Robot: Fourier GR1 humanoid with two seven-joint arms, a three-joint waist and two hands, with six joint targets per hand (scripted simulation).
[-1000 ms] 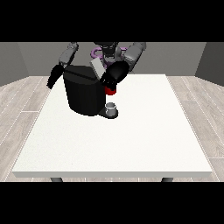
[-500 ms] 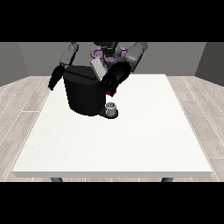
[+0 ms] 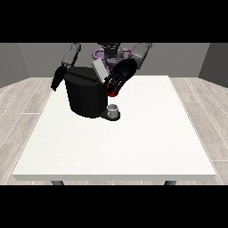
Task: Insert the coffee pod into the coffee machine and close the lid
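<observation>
The black coffee machine (image 3: 87, 95) stands at the table's far left-centre. Its grey lid (image 3: 99, 70) is tilted up and open. The hand at the view's right (image 3: 120, 76) hovers at the machine's upper right corner, just right of the lid, with its fingers stretched down towards the machine. A red thing at the machine (image 3: 111, 92) shows just under those fingers. A small grey thing (image 3: 114, 111) sits on the machine's base at the front. The hand at the view's left (image 3: 58, 80) hangs beside the machine's left side with relaxed fingers.
The white table (image 3: 133, 142) spreads wide in front of and to the right of the machine. The robot's body (image 3: 109, 51) stands behind the machine at the far edge.
The hand at the view's right has risen a little and shifted slightly right beside the lid. The other hand and the machine have not moved.
</observation>
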